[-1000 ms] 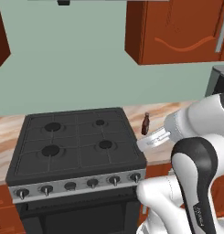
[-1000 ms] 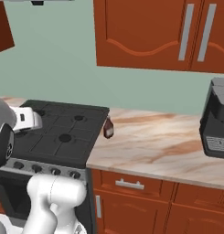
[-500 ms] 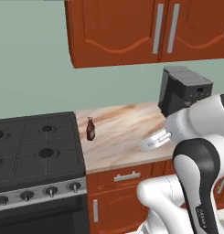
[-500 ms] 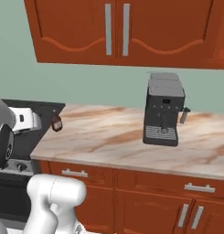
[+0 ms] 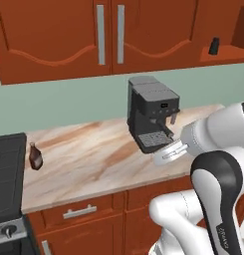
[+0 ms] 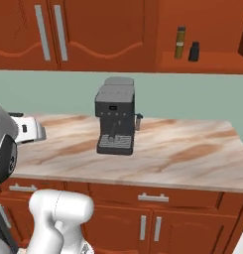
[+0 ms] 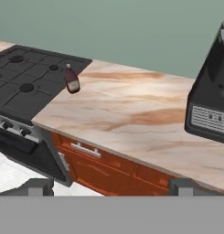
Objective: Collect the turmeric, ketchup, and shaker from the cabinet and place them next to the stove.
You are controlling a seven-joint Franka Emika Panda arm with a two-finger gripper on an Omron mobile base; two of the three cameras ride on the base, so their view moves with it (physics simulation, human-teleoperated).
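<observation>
The ketchup (image 7: 72,80), a dark red-brown narrow-necked bottle, already stands on the marbled tabletop (image 7: 131,114) just beside the black gas stove (image 7: 26,82). The slim olive turmeric (image 6: 180,42) and squat black shaker (image 6: 194,51) wait side by side in the doorless niche of the glossy wooden cabinet (image 6: 202,62). The pincer (image 7: 109,185) is wide open and empty. Reaching up, the arm could strike the boxy grey espresso machine (image 6: 114,122) below, or knock the close-set shaker over.
</observation>
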